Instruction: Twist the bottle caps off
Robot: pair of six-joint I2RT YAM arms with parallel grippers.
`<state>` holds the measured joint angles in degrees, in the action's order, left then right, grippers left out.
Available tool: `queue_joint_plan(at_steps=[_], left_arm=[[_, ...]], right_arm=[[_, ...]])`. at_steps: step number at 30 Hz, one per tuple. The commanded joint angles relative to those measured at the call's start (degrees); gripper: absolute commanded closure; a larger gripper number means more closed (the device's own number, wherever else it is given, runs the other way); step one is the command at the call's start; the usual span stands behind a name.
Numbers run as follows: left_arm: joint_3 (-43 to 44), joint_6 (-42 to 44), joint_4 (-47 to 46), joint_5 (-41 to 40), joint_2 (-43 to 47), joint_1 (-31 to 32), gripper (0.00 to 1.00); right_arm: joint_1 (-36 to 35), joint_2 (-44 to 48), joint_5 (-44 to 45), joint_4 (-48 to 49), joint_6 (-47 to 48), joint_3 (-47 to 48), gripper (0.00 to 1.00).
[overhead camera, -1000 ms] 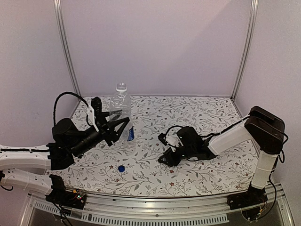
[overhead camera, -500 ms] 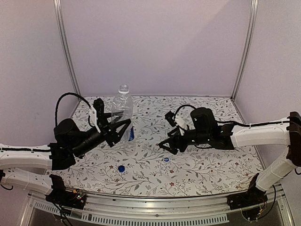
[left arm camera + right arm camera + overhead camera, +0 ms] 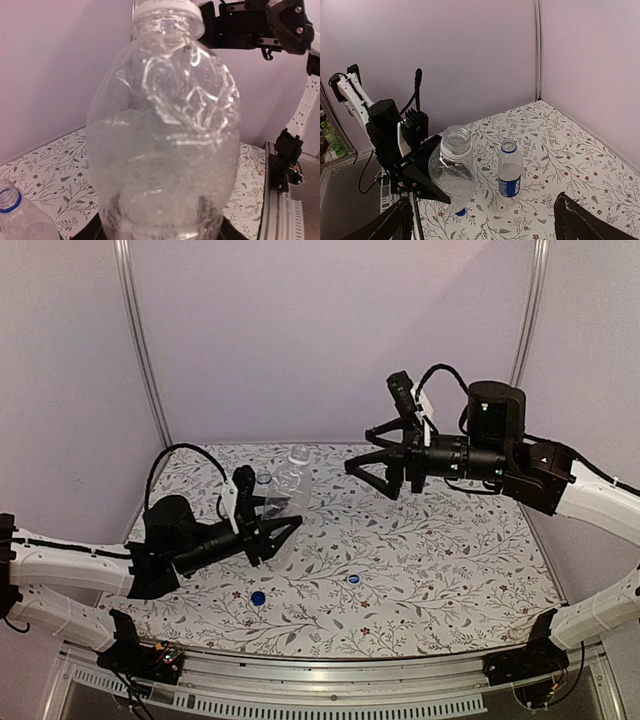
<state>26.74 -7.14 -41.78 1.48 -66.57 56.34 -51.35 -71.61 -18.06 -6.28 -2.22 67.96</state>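
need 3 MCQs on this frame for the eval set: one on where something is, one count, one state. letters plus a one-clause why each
1. The plain bottle is:
A) standing upright by the back wall
B) held in the left gripper
C) lying flat near the front rail

2. Loose caps lying on the table:
A) none
B) one
C) two

3. The right gripper is:
A) open and empty
B) shut on a cap
C) shut on a bottle neck

Answers:
1 B: the left gripper clamps the plain bottle by its body, tilted.
2 C: two blue caps lie apart on the table.
3 A: the right gripper hangs high above the table, its fingers spread wide with nothing between them.
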Motion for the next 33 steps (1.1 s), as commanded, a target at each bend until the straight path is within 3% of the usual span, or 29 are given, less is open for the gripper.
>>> queue_joint_plan(at_steps=[1, 8, 16, 27, 33], left_arm=[[2.57, -0.13, -4.06, 2.82, -2.41, -0.26, 0.50], [4.16, 0.01, -5.59, 3.79, -6.26, 0.71, 0.50], [5.89, 0.94, -5.46, 3.80, -9.00, 1.58, 0.50], [7.14, 1.77, -5.10, 3.49, -10.67, 2.45, 0.50], [7.38, 2.13, -4.67, 2.95, -10.68, 2.84, 0.50]], right_arm=[[-0.19, -2.87, -0.60, -5.17, -3.26, 6.40, 0.05], [-0.80, -9.67, -1.35, -7.04, -7.75, 13.38, 0.09], [-2.13, -13.03, -3.69, -6.56, -8.51, 14.10, 0.17], [-2.52, -13.38, -5.28, -5.23, -8.70, 12.24, 0.51], [-2.52, -13.38, -5.14, -5.32, -8.44, 11.93, 0.58]])
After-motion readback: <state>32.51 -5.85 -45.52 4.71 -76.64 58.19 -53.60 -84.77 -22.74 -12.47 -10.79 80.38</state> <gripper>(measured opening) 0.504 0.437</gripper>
